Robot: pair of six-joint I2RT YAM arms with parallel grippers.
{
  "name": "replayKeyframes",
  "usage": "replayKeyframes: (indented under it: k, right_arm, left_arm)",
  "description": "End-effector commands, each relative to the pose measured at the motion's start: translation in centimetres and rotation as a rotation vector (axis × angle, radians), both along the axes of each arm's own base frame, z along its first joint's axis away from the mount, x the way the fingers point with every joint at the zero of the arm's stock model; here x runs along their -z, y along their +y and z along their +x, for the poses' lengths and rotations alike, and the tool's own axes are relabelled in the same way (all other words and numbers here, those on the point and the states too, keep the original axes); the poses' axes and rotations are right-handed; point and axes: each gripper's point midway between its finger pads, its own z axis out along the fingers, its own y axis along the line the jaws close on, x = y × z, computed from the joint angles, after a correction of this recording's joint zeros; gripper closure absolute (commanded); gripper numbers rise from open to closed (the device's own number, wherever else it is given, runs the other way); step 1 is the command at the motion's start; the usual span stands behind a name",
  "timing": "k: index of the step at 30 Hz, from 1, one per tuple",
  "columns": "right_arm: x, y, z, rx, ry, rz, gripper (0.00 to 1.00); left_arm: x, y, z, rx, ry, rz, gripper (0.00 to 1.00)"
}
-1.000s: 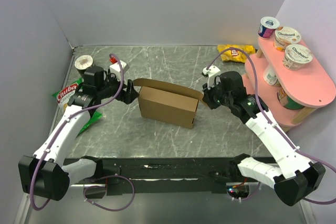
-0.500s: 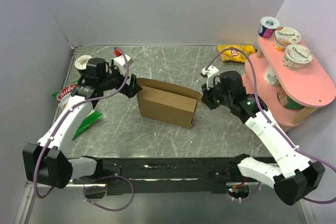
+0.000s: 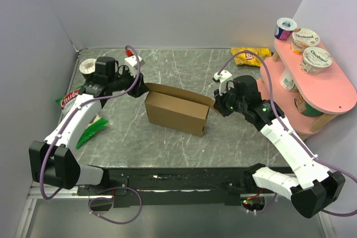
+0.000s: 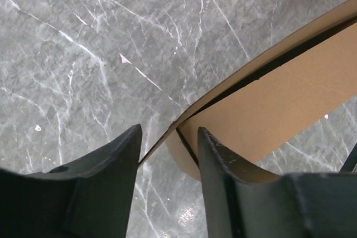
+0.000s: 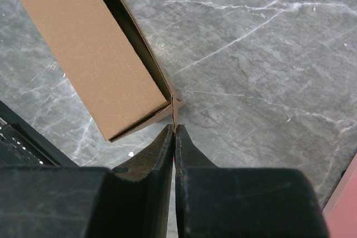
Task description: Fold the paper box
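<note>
The paper box (image 3: 175, 112) is a brown cardboard carton lying mid-table, its long lid flap (image 3: 177, 91) standing up along the far side. My left gripper (image 3: 140, 85) is at the flap's left end. In the left wrist view its jaws (image 4: 169, 133) stand apart, with the flap's thin edge (image 4: 234, 79) and the box corner running in between the fingers (image 4: 114, 163). My right gripper (image 3: 216, 104) is at the box's right end, and its jaws (image 5: 175, 129) are shut on a thin upright cardboard tab of the box (image 5: 89, 37).
A pink two-tier shelf (image 3: 334, 90) with yogurt cups (image 3: 316, 59) stands at the right edge. A yellow snack bag (image 3: 251, 54) lies at the back. A green Chuba bag (image 3: 71, 98) and a cup (image 3: 88, 67) sit at the left by the wall.
My left gripper has moved up and to the right onto the flap's left end, and its jaws have narrowed. The box has shifted slightly left. The right arm has held still.
</note>
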Motion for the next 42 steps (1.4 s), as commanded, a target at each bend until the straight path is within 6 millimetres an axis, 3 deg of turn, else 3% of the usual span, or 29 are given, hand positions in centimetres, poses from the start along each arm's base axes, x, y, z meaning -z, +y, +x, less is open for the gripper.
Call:
replayKeyframes:
  k: [1,12,18,23,37,42]
  right_arm:
    - [-1.0,-0.1,0.4,0.021,-0.03,0.021,0.91]
    - [-1.6,-0.4,0.6,0.059,-0.041,0.02,0.93]
    - [-2.0,-0.4,0.8,0.093,-0.05,0.016,0.96]
    - [-2.1,-0.7,1.5,0.145,-0.061,-0.015,1.0]
    - [-0.8,-1.0,2.8,0.246,-0.136,-0.139,1.0]
    - [-0.8,-1.0,3.0,0.275,-0.185,-0.162,1.0]
  left_arm:
    - [-1.3,-0.1,0.1,0.002,-0.041,-0.027,0.57]
    - [-1.1,-1.1,0.6,-0.071,0.01,-0.051,0.88]
    - [-0.5,-1.9,0.4,-0.141,0.041,-0.044,0.98]
    - [-0.3,-1.8,0.6,-0.23,0.062,-0.074,0.99]
    - [-2.3,-1.2,0.3,-0.421,0.185,-0.235,0.99]
    - [-1.2,-1.9,-0.6,-0.428,0.249,-0.326,0.99]
